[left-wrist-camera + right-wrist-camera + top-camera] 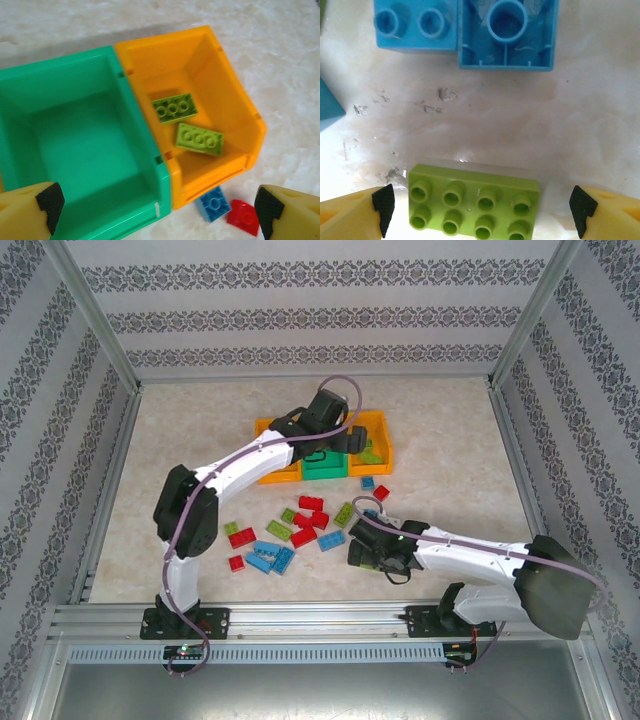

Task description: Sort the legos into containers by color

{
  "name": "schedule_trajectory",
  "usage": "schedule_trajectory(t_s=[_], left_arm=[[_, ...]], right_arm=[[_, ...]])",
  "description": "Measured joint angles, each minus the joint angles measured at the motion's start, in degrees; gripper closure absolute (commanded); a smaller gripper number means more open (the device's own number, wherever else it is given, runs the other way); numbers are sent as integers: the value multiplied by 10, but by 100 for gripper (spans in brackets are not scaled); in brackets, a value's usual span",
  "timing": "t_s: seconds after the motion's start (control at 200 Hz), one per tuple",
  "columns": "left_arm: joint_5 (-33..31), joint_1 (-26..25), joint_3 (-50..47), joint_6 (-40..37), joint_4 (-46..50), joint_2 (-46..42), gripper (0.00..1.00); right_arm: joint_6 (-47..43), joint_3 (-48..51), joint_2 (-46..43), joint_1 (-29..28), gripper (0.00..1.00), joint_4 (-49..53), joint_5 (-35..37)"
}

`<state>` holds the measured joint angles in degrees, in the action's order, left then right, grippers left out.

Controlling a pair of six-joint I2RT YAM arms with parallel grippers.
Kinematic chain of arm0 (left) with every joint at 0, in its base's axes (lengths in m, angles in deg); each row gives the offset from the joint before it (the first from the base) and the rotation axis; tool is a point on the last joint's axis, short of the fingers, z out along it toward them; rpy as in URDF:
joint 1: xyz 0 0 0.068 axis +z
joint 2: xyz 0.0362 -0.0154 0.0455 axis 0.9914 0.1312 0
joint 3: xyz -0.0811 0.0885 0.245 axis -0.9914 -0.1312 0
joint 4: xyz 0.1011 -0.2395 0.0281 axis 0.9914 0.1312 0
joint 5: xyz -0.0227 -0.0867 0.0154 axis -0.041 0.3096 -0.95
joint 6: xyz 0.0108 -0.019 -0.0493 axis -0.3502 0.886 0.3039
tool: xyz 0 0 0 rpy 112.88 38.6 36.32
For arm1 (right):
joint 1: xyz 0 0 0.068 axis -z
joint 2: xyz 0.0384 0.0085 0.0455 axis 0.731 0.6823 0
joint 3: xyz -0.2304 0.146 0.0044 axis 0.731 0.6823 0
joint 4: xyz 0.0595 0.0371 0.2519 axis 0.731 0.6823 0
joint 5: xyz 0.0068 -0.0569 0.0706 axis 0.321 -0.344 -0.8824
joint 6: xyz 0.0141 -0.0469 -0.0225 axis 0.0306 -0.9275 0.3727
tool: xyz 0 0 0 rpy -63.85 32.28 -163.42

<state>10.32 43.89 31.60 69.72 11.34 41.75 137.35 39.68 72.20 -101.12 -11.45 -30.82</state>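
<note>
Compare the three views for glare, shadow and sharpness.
Top external: soft, even light, no hard shadows on the table. Left wrist: the orange bin is sharp, the table beside it washed out bright. Right wrist: a glare patch sits on the table just above the green lego, whose studs are crisp.

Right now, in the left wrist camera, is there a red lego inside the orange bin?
No, the orange bin holds just two light green bricks, and the red brick lies outside it.
</note>
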Motion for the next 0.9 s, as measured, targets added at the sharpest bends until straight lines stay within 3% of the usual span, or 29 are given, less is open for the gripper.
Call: schedule_trajectory(t_s=[0.54, 0.904], left_arm=[[-111, 0, -165, -23, -7, -138, 1], [-150, 28, -258, -23, 2, -223, 1]], right_arm=[[7, -35, 66, -8, 34, 44, 7], [-39, -56, 39, 14, 36, 73, 22]])
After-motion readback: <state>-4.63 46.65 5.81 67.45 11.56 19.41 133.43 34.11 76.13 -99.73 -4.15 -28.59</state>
